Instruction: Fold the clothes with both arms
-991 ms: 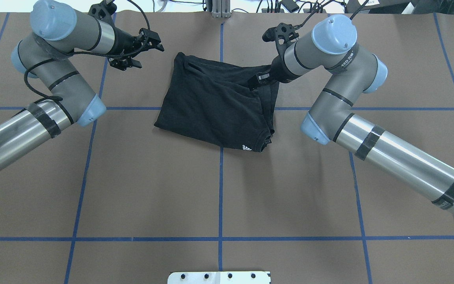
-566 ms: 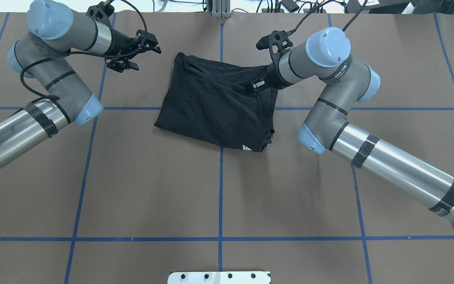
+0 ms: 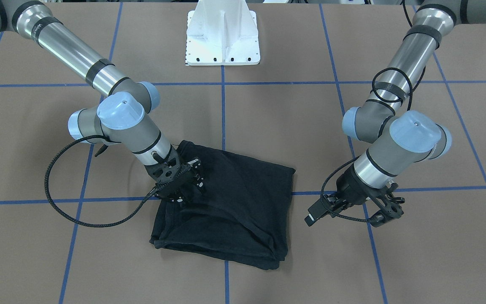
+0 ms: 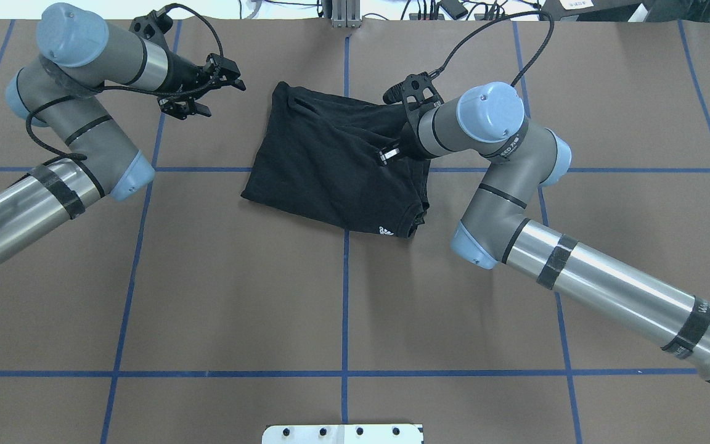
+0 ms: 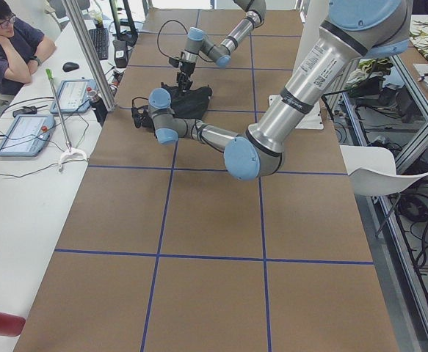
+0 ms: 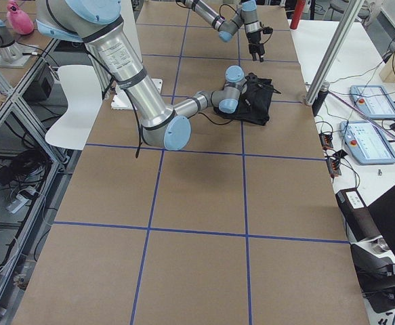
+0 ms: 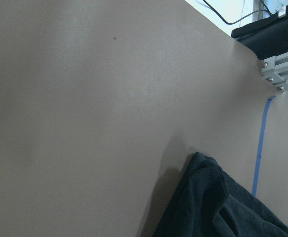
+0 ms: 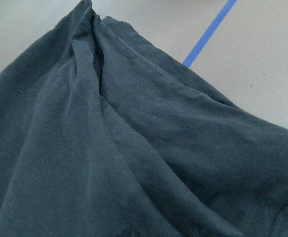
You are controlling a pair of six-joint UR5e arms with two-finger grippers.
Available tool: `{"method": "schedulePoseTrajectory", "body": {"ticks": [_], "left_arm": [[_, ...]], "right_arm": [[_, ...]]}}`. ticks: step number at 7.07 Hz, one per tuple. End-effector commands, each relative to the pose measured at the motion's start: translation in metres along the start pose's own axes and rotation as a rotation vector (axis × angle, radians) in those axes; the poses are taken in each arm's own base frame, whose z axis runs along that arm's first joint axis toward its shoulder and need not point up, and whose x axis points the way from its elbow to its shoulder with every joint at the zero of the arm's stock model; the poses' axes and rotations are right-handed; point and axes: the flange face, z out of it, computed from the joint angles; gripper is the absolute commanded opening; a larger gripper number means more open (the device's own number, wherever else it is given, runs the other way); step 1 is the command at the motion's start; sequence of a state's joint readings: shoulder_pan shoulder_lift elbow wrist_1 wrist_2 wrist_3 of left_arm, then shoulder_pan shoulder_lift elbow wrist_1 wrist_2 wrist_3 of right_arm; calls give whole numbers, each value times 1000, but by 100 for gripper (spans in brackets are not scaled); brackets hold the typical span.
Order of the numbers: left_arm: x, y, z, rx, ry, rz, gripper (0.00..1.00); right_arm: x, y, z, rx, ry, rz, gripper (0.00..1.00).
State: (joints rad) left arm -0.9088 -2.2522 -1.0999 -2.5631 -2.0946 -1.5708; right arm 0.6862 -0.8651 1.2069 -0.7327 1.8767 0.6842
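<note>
Facing the robot: the black T-shirt lies folded into a rough square on the brown table, across a blue tape line. The right gripper is down on the shirt's edge with its jaws parted, not closed on the cloth. The left gripper hangs off the shirt's other side, well apart from it, jaws spread and empty.
Overhead: the shirt sits at the far middle of the table, with a small logo at its near corner (white on black, too small to read). The right wrist covers the shirt's right edge.
Left end: a seated person watches from a white side desk; the far arm stands over the shirt.
Right end: the near arm's wrist is just beside the shirt.
Left wrist camera: bare table and one dark shirt corner.
Right wrist camera: creased black cloth, close up.
</note>
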Motion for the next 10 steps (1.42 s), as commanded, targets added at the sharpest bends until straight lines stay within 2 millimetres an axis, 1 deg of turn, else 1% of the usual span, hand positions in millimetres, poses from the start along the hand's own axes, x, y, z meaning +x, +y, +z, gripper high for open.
{"method": "schedulePoseTrajectory", "body": {"ticks": [1,2,3,4,5,6,7,9,10], "left_arm": [[-1,1,1,-3,-2,0,100],[-3,0,1,0,-3,-1,100],[-3,1,2,-1,-5,-2,100],[-10,1,2,-1,-10,-5,100],[-11,0,1,0,-10,-4,100],[-11,0,1,0,-10,-4,100],[-10,0,1,-1,-8,-3,100],[-8,1,0,-1,-6,-1,100],[-8,1,0,-1,-6,-1,100]], "right_arm": [[8,2,4,-3,20,-8,48],[12,3,5,4,38,-6,47],[10,10,10,-4,39,-8,44],[6,18,14,-6,41,-11,44],[1,20,16,-9,34,-12,41],[1,21,16,-10,35,-12,19],[2,20,15,-10,35,-14,0],[4,15,11,1,35,-9,0],[7,8,5,11,33,-5,0]]}}
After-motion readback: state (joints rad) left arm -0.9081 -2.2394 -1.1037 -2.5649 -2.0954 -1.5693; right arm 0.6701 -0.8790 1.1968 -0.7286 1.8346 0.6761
